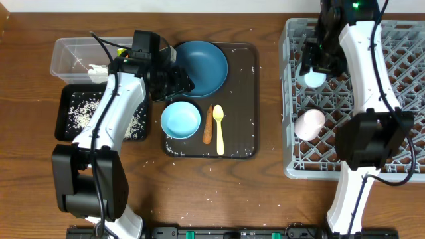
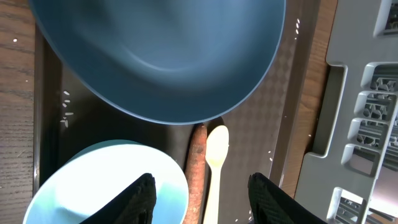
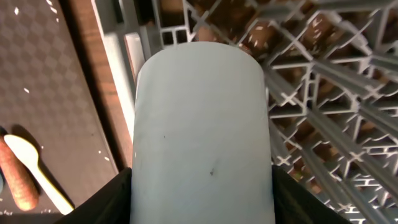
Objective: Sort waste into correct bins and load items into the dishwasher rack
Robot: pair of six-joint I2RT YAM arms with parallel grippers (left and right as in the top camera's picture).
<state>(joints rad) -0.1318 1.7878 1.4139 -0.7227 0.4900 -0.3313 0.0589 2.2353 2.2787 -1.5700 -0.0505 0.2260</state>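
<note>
Loading is occupying the right claw (image 3: pixel 202 202), which is pinching the small light-blue cup (image 3: pixel 202 124) by its sides over the left part of the dishwasher rack (image 3: pixel 323 93), above the lattice rather than seated on it. Gripping the round wall is leaving the far end free, probably so that it can go down between the pegs. The cup's long axis is running in line with the fingers, its far end pointing toward the rack floor (whether that end is the mouth, I cannot tell). The small pink cup (image 1: pixel 309 123) is lying in the rack nearer the arm's base, apart from the blue one.

The left claw (image 2: pixel 205 199) is hovering spread and empty over the brown serving tray (image 2: pixel 261 124), between the dark blue plate (image 2: pixel 161 56) and the light-blue bowl (image 2: pixel 106 186). It is likely lining up on the sausage-like stick (image 2: pixel 197 165) or the pale yellow spoon (image 2: pixel 216 155). These two are lying side by side, touching or nearly so, their lengths running parallel toward the plate, with the spoon's bowl end nearest it.
</note>
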